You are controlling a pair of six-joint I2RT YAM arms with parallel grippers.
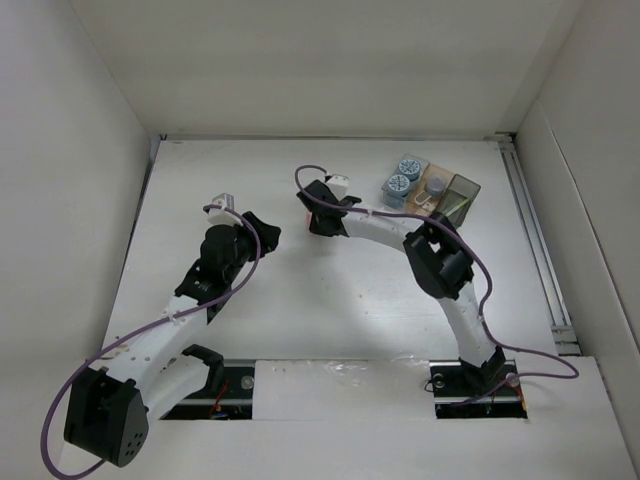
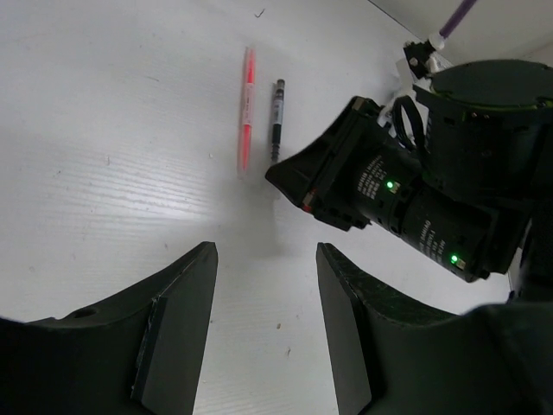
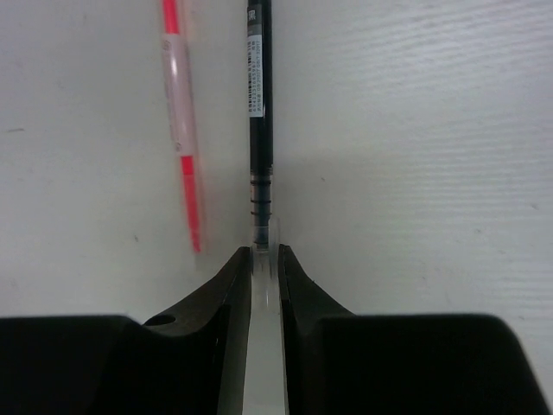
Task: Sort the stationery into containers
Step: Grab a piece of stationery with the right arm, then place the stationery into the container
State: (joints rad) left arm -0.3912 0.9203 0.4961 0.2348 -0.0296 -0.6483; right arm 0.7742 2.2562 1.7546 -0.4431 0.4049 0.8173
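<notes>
Two pens lie parallel and just apart on the white table [image 2: 104,173]. We note a pink-red pen [image 3: 180,130] with a translucent pale barrel section and a thin bright tip. Beside it is a dark pen [image 3: 259,104], slim and black-bodied, carrying a white printed label, a ribbed grip and a clear end piece.

The right gripper [image 3: 263,264] has its fingers drawn together on the clear end of the dark pen, which lies flat on the table. The left gripper [image 2: 266,324] hovers near the pens with its fingers apart and nothing between them.

From the top view, we record the tray [image 1: 462,198] at the far right of the table, well apart from both grippers. Its pale blue compartments hold two patterned discs [image 1: 409,165]. The contents of the tan section are too small for us to identify.
</notes>
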